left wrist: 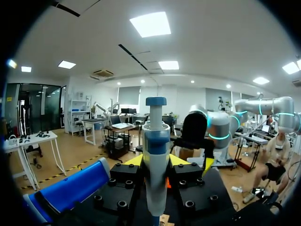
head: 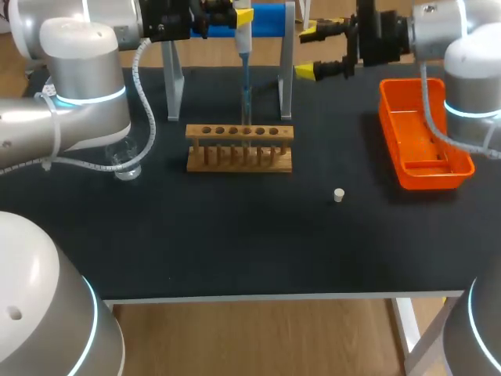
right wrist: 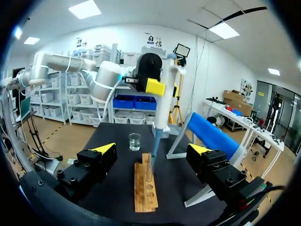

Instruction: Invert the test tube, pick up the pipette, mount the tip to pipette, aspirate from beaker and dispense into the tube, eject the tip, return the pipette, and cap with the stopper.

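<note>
My left gripper is shut on the white and blue pipette and holds it upright over the wooden rack. The pipette's clear tip reaches down into the test tube that stands in the rack. In the left wrist view the pipette sits clamped between the left gripper fingers. My right gripper hangs open to the right of the pipette, holding nothing. In the right wrist view the right gripper looks at the rack, pipette and beaker. The white stopper lies on the table.
The glass beaker stands left of the rack, partly hidden by my left arm. An orange tray sits at the right. The blue pipette stand is behind the rack, with its metal legs on both sides.
</note>
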{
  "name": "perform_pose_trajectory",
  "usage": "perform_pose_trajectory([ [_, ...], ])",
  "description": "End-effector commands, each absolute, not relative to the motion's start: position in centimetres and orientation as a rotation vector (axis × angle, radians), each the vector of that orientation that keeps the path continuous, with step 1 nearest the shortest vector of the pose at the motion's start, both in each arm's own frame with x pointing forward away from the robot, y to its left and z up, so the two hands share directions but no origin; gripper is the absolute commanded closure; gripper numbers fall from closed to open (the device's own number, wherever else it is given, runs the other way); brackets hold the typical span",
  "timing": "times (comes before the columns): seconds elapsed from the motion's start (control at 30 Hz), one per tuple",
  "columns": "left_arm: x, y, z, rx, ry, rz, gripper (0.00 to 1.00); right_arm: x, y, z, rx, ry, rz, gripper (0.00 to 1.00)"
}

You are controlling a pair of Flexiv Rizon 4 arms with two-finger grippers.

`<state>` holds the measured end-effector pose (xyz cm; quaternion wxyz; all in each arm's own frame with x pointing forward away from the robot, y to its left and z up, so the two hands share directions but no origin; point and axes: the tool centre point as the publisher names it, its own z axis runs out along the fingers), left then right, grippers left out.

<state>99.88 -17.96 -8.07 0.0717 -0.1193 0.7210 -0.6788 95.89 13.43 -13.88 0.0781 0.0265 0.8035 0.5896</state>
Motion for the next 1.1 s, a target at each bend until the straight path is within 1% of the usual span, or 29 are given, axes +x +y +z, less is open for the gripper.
perform_pose_trajectory([
  [0.03, 99.9, -18.0, -8.1, -0.358, 2.166, -2.042, 1.00, 95.5, 13.2, -11.0, 0.085, 2.417, 1.736, 0.00],
  [0.43, 99.9, -18.0, -8.1, -0.358, 2.166, -2.042, 1.00, 95.8, 14.6, -4.2, 0.063, 2.383, 1.696, 0.00],
  [0.5, 99.9, -18.0, -8.1, -0.358, 2.166, -2.042, 1.00, 96.0, 14.9, -3.4, 0.074, 2.384, 1.683, 0.25],
  [0.53, 99.9, -18.0, -8.1, -0.358, 2.166, -2.042, 1.00, 96.0, 15.0, -3.0, 0.075, 2.383, 1.685, 0.62],
  [0.57, 99.9, -18.0, -8.1, -0.358, 2.166, -2.042, 1.00, 96.1, 15.2, -2.7, 0.077, 2.382, 1.685, 0.87],
  [0.6, 99.9, -18.0, -8.1, -0.358, 2.166, -2.042, 1.00, 96.2, 15.3, -2.4, 0.082, 2.383, 1.684, 1.00],
  [1.1, 99.9, -18.0, -8.1, -0.358, 2.166, -2.042, 1.00, 97.2, 16.7, 0.9, 0.093, 2.336, 1.765, 1.00],
])
